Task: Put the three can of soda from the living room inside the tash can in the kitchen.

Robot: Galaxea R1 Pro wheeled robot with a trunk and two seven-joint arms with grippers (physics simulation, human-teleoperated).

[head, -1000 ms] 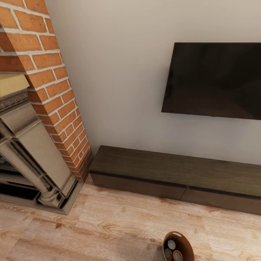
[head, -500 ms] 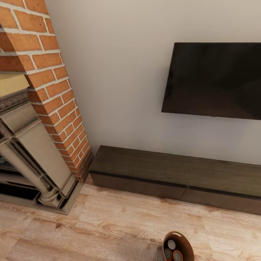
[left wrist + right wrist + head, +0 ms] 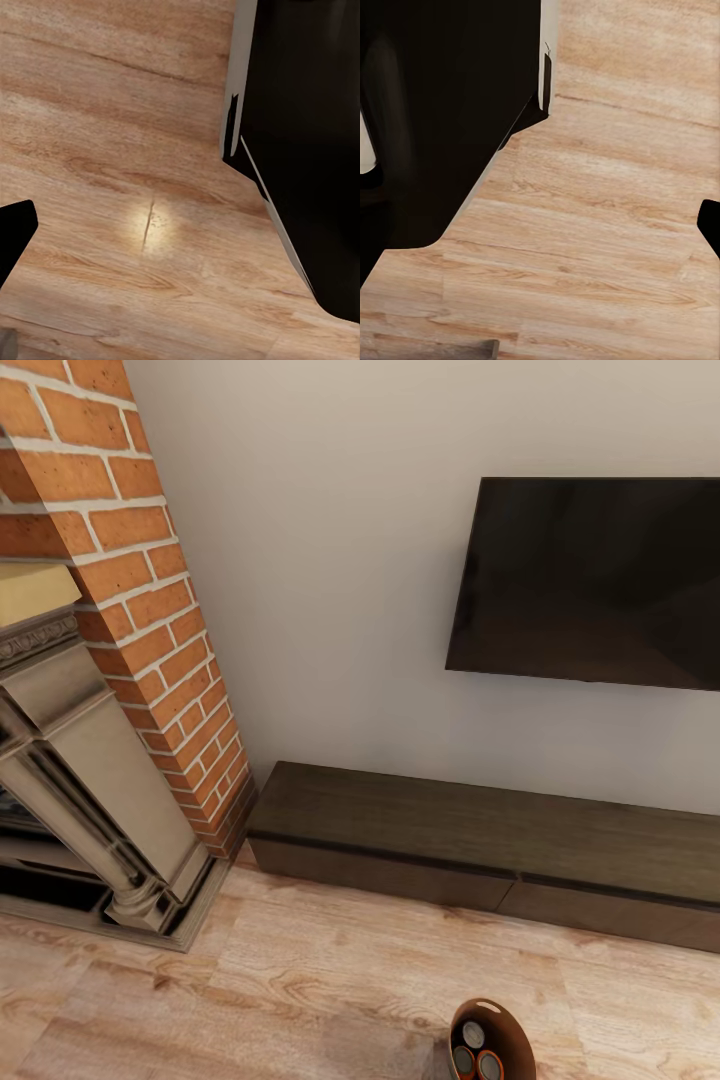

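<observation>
Head view matches the frames a second ago: nothing has shifted. The trash can [image 3: 492,1042] sits at lower centre-right on the wood floor [image 3: 300,980], three soda cans [image 3: 474,1052] inside, so kitchen transport remains. Both claws are open and empty.

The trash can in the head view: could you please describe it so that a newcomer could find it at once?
Start at the long dark cabinet under the wall TV, then come forward across the wood floor to the picture's bottom edge. There stands the trash can, a small round bin, glossy copper-brown inside, with soda cans showing silver-grey tops within; nothing else stands on the floor near it.
</observation>
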